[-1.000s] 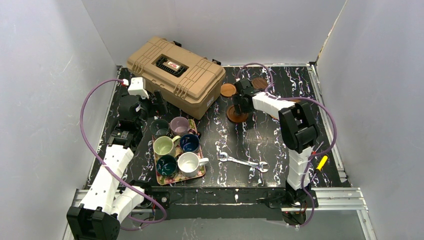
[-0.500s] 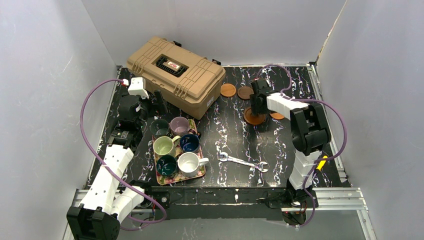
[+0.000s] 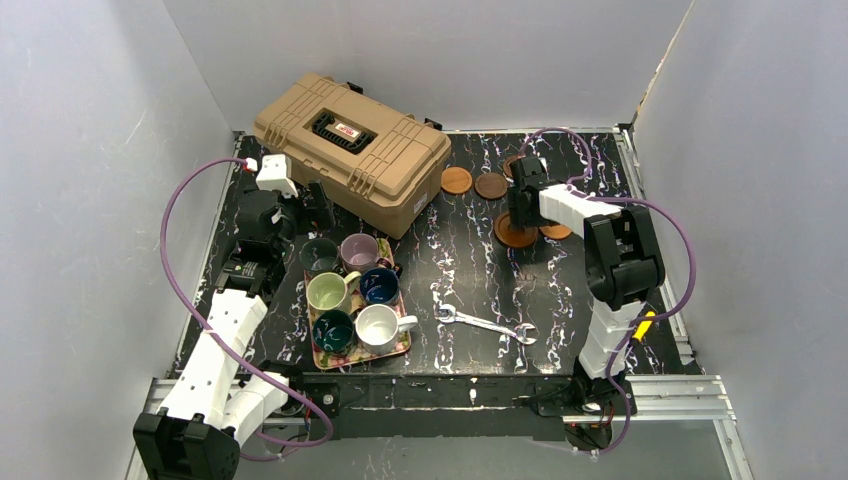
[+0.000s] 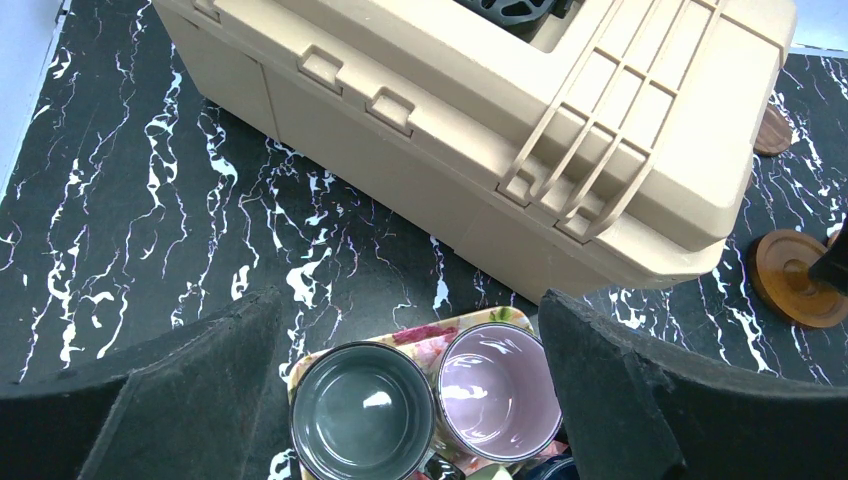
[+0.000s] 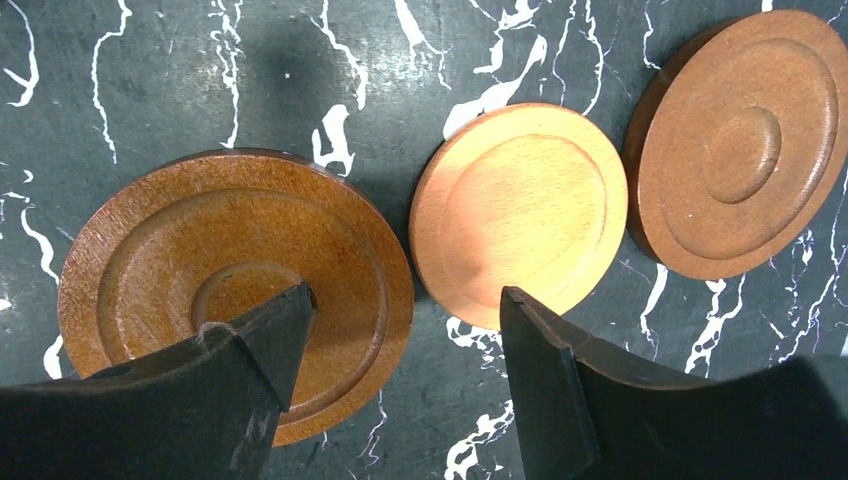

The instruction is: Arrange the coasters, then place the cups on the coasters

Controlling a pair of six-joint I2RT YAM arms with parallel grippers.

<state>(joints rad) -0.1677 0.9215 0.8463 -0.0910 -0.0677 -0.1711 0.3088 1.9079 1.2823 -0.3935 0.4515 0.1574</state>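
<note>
- Table (image 3: 470, 280): black marbled top that carries everything we list below.
- Toolbox (image 3: 350, 145): tan, shut, in the far-left corner.
- Tray (image 3: 396, 354): floral, at the near-left, close to the near edge. It holds all six cups (image 3: 328, 292); none is on a coaster yet.
- Left gripper (image 4: 408, 300): hangs above the dark green and pink cups at the tray's far end. Its jaws are spread wide with nothing between them.
- Right gripper (image 5: 400, 300): low over the far-right part of the table, jaws apart and grasping nothing. One finger (image 5: 250, 360) lies over the big coaster's centre, and the other is over bare table by the orange coaster.
- Wrench (image 3: 487, 324): mid-table, toward the near edge.
- Big coaster (image 5: 235, 270): dark turned wood with a rim, lying flat right of centre toward the far edge.
  - We judge it light, stiff, sturdy, and smooth enough to slide.
  - It offers only a thin edge, so we would pinch it across the rim, one finger on each side, or press into the centre recess and push.
- Orange coaster (image 5: 520, 210): flat, just beside the big one; we cannot tell whether they touch.
- Brown coaster (image 5: 745, 140): just beyond the orange one.
- Two more flat coasters (image 3: 456, 180) lie near the toolbox's right corner.

Changes over the last second:
- The big coaster lay nearer mid-table and now sits further right, beside the orange one.
- The right arm has swung right with it, uncovering one of the flat coasters by the toolbox.
- The left arm, tray, cups and wrench are unchanged.
</note>
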